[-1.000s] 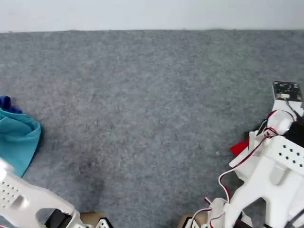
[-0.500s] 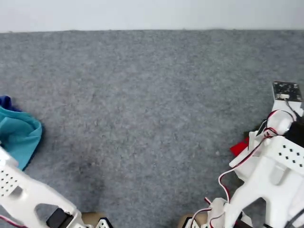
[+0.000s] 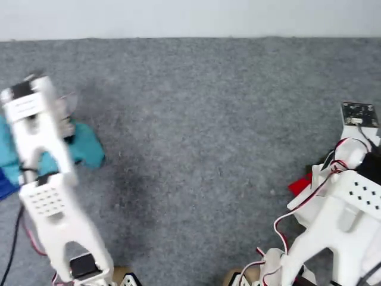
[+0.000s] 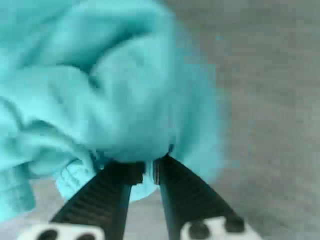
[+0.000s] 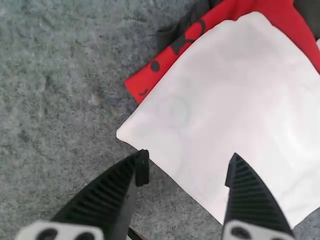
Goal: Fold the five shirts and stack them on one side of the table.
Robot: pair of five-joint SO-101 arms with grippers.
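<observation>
**Change.** Left arm [image 3: 50,202]: a second ago low at the near left corner, now swung up and inward over the left part of the table [image 3: 208,119]. Teal shirt [image 3: 86,149]: has come with it, from the left edge a little way toward the middle, bunched and unfolded.

**Left gripper** [image 4: 150,167]: clamped on a fold of the teal shirt, cloth hanging in a loose wad around the jaws.

**Right gripper** [image 5: 189,167]: jaws apart, holding nothing, above the near corner of the white shirt [image 5: 235,100]. Right arm [image 3: 339,220]: unchanged across the second.

**Stack, right side.** White shirt folded flat on a red shirt [image 5: 160,75], with a dark cloth [image 5: 172,32] showing beyond it.

**Meaning for task (judged).** The teal shirt is being brought out for folding. At least two folded pieces are already stacked on the right, so the work looks roughly midway. A blue cloth [image 3: 5,186] at the left edge likely waits its turn.

**Edges.** Far edge of the table meets a pale wall [image 3: 190,18]. The stack lies close to the right edge, and the blue cloth runs off the left.

**Open room.** A broad grey stretch lies between the arms, enough to spread the teal shirt flat well apart from the stack.
</observation>
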